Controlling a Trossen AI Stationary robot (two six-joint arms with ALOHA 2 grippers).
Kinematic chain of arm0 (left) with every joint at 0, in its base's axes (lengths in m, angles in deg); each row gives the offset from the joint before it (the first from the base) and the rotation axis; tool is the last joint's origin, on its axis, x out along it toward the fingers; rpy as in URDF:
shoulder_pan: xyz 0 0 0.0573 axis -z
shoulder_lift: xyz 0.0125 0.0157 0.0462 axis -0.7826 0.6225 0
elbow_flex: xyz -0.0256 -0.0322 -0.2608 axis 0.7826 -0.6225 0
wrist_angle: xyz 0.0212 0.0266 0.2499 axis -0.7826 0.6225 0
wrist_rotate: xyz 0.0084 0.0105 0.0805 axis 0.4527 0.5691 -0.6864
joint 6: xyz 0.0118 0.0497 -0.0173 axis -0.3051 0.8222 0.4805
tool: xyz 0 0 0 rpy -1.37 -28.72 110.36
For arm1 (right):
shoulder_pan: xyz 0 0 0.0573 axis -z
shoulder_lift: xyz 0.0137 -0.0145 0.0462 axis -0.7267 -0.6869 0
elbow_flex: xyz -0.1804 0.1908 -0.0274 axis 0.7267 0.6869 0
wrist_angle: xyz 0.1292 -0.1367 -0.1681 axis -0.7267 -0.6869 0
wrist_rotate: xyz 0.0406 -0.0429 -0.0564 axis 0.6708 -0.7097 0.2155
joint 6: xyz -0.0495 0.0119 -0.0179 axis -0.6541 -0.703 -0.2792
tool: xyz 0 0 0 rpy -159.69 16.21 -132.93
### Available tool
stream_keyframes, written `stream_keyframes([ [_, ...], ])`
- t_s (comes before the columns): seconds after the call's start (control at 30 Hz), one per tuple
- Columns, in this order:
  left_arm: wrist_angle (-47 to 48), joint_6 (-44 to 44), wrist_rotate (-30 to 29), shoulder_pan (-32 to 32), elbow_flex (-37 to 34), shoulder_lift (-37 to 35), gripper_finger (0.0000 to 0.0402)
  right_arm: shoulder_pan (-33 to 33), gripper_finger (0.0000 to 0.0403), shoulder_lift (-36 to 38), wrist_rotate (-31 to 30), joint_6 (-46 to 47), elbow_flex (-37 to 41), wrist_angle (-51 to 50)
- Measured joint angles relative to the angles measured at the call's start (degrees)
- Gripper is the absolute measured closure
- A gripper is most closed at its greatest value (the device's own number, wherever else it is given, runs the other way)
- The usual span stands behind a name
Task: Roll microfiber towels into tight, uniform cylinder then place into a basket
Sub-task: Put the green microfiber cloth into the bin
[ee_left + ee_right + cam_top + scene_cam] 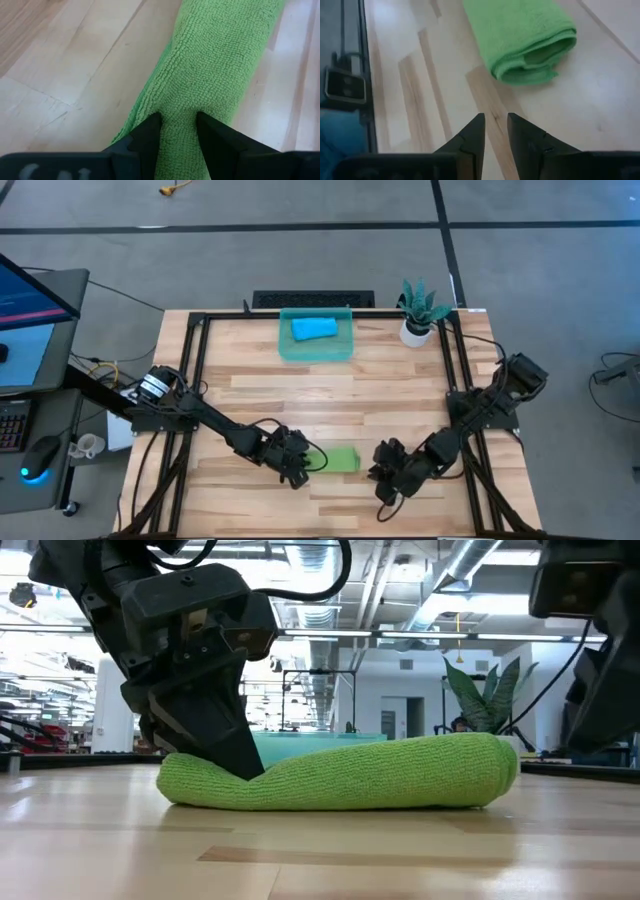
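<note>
Rolled lime-green microfiber towel (341,459) lies on light wooden worktop (330,390), near front edge. Left gripper (178,131) pinches its left end. Right gripper (495,131), fingers nearly together, grips nothing, near towel's other end. High view alone shows rolled sky-blue towel (313,329) inside translucent teal plastic basket (316,348).

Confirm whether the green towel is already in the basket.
No, the rolled green towel lies on the table near the left gripper; only the blue towel is in the basket.

Lime-green towel (341,459), sky-blue towel (313,329), teal basket (285,346).
</note>
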Motion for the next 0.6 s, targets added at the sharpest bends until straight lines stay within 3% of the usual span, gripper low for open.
stream_keyframes([
  [0.37,0.8,0.4,-3.0,-1.0,0.0,0.0,0.0275,1.0,0.0289,-0.1,-3.1,-2.7,0.8,5.1],
  [0.6,5.6,4.4,-6.6,-5.8,0.1,-0.1,0.0275,4.4,0.0243,-0.1,-3.1,-3.7,0.8,4.7],
])
